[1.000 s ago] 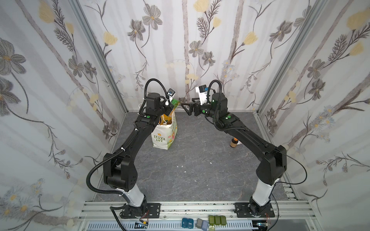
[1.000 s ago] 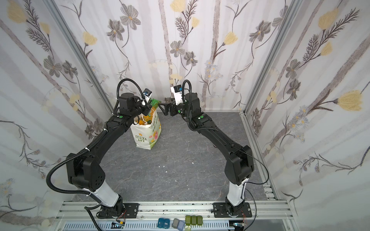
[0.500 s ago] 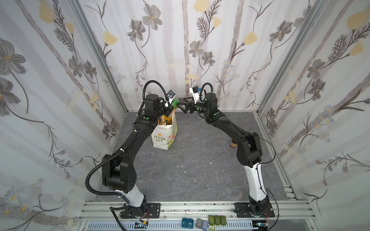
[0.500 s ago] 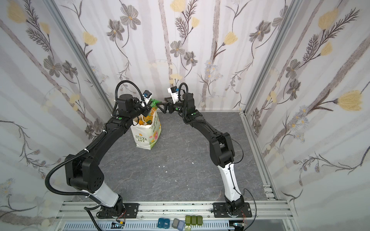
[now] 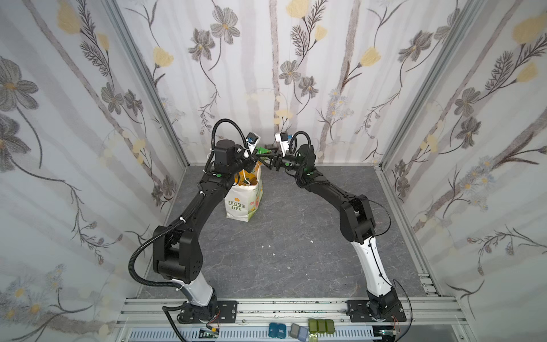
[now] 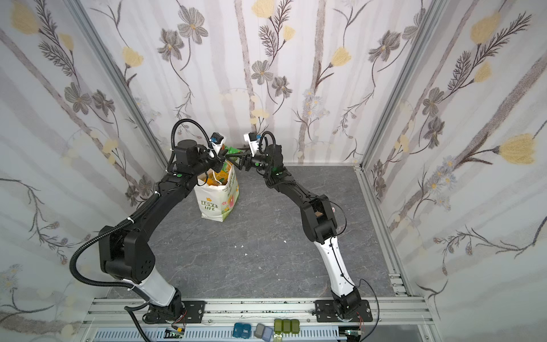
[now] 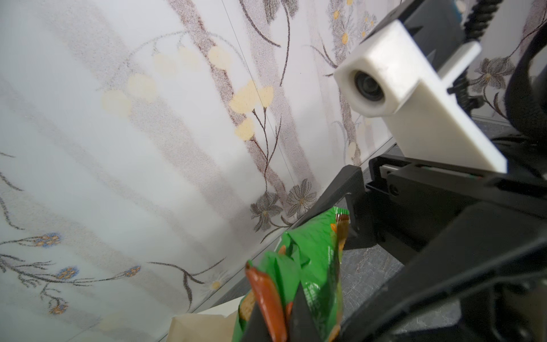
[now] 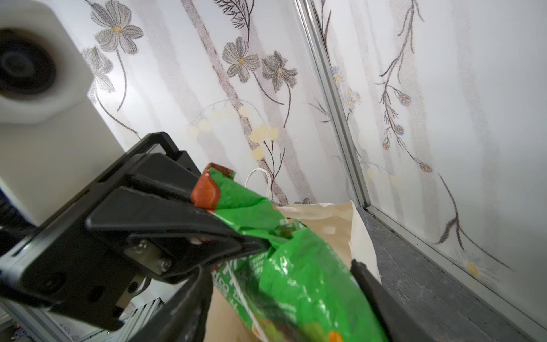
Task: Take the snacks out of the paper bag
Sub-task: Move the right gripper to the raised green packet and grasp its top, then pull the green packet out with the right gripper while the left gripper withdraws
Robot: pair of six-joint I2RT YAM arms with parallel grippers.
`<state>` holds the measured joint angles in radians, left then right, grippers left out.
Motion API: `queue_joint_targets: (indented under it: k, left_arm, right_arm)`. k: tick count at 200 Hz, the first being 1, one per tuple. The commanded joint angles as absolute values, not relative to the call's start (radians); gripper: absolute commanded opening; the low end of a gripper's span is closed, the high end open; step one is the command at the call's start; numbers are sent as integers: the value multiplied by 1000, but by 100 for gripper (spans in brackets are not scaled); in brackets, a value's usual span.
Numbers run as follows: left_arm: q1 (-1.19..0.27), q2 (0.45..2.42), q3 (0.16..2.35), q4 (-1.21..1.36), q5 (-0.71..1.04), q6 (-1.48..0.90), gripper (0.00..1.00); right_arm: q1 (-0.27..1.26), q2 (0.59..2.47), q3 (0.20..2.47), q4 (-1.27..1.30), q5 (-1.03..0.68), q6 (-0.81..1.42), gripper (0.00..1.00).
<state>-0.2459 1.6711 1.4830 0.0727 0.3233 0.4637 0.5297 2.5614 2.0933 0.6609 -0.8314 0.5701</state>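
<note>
Item: green snack packet (image 8: pixel 296 266), held just above the mouth of the paper bag (image 5: pixel 244 204). It is pinched at its crimped edge by the left gripper (image 8: pixel 251 237), whose jaws are pressed together on the foil. The right gripper (image 5: pixel 266 161) is placed about the packet's other end, its jaws set apart on either side; whether the foil is pressed by them cannot be told. Orange and yellow packets (image 6: pixel 217 179) are seen inside the bag, below its rim. No packet is seen laid on the grey tabletop (image 5: pixel 281 237) beside the bag. Progress is judged early: one packet is raised but not set down, and the rest are to be removed.
</note>
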Motion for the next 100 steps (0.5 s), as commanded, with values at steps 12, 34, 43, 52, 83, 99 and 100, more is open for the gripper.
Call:
queue_joint_targets:
  k: [12,34,43,52,83,99,100]
  left_arm:
    - [-244,1673,1497,118,349,442,0]
    - [-243,1668,1497,120,342,434,0]
    - [-242,1663,1496,120,339,433,8]
    - [-241,1661,1496,120,336,431,20]
    - [-242,1637,1480,129,323,421,58]
    - [-242,1620,1472,129,317,410,64]
    - [-242,1618,1472,129,317,410,64]
  right_arm:
    - [534,2575,2130,750,-847,625,48]
    - [534,2574,2144,720,-847,623,28]
    - [534,2570,2147,710,-846,618,21]
    - [534,2566,2146,698,-837,615,12]
    - [534,2539,2146,646,-788,599,0]
    - [534,2520,2146,620,-762,588,0]
    - [534,2518,2146,619,-760,587,0]
